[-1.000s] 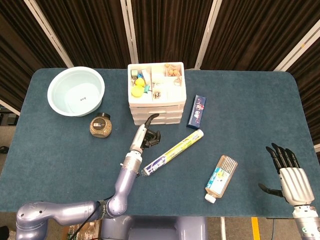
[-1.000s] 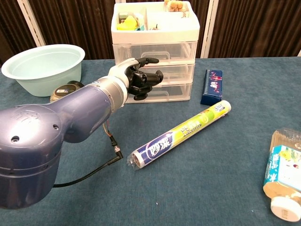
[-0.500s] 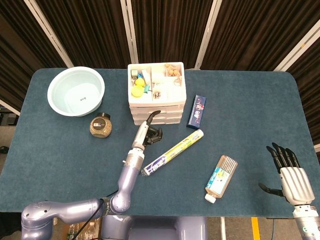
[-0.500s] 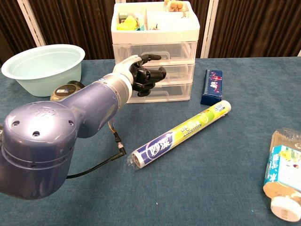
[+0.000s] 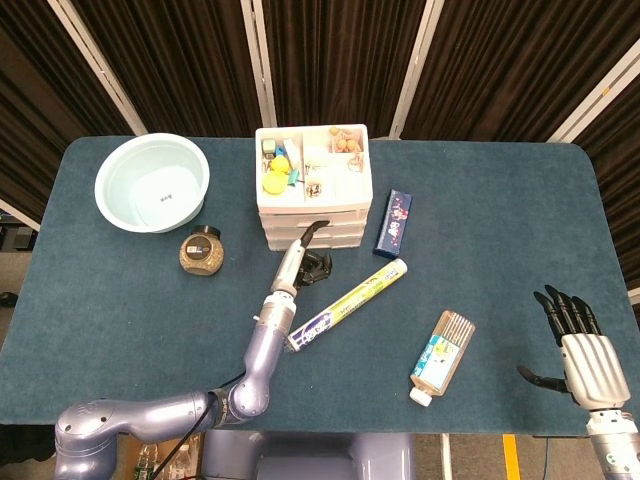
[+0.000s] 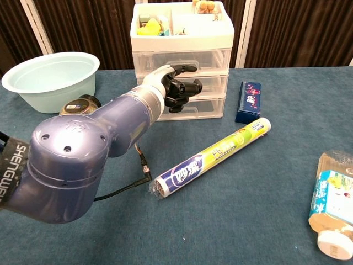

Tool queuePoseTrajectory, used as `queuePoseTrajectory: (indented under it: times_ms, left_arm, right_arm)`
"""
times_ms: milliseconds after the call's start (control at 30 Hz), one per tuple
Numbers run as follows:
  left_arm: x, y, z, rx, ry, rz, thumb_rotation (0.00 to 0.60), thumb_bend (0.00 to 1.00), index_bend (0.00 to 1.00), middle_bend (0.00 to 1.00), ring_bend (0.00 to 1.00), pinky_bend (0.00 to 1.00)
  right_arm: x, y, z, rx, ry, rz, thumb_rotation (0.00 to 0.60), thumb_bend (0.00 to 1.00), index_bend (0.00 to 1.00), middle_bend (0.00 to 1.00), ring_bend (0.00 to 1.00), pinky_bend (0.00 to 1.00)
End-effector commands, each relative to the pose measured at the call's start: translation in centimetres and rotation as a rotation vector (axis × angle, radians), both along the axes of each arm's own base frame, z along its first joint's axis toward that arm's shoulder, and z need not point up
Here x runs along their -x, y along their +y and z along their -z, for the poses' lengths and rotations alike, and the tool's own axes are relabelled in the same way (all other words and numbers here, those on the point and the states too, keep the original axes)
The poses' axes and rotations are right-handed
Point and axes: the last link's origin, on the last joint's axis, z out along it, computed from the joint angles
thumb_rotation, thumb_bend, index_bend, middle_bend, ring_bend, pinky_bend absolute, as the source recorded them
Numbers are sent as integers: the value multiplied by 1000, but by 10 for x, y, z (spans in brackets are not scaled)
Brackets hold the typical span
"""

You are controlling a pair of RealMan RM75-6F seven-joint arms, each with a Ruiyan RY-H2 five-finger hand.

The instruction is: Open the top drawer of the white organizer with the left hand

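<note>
The white organizer stands at the table's back centre, its open top tray full of small items. Its three clear drawers look closed, the top drawer included. My left hand is right in front of the drawer fronts, at about middle-drawer height. Most fingers are curled in with nothing held, and one finger points out in front of the top drawer's lower part. Whether it touches the drawers I cannot tell. My right hand hovers off the table's front right corner, fingers spread and empty.
A pale bowl and a small jar sit left of the organizer. A blue box lies to its right, a roll of wrap in front, and a bottle at front right.
My left hand has moved forward and slightly right, closer to the organizer's drawer fronts. The drawers and the right hand have not moved.
</note>
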Motion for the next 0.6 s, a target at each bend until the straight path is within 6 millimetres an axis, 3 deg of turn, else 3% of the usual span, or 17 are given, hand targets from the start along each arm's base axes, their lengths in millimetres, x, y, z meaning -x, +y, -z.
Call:
queuePoseTrajectory:
  times_ms: [33, 600]
  left_arm:
    - [-4, 0, 2, 10, 12, 14, 600, 649, 144, 1000, 942, 957]
    - [-10, -15, 3, 37, 23, 66, 600, 648, 172, 1000, 943, 957]
  right_arm:
    - [0, 0, 0, 0, -1, 1, 600, 68, 0, 0, 0, 0]
    - [-1, 2, 0, 1, -3, 1, 600, 67, 0, 0, 0, 0]
